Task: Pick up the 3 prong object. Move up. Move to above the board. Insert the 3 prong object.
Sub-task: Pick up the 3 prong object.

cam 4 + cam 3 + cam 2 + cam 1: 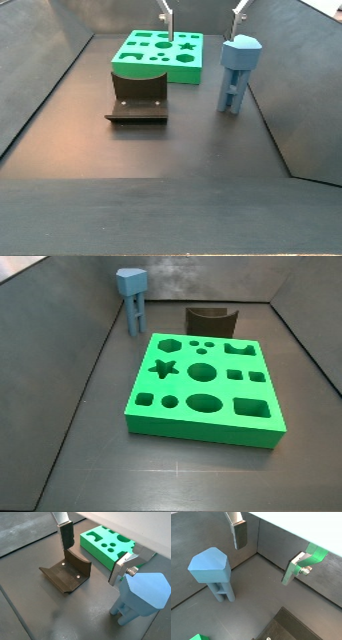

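Wrist view, 3 prong object (210, 572) beside gripper (270, 552)

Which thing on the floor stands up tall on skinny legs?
The 3 prong object: steel-blue, upright. The board lies flat, the dark brown curved block sits low. The gripper hangs open above.

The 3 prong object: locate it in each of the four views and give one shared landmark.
Wrist view: 3 prong object, upright, beside the gripper.
Wrist view, near a finger.
Side view, beyond the board.
Side view, right of the board.
Landmark: the board.
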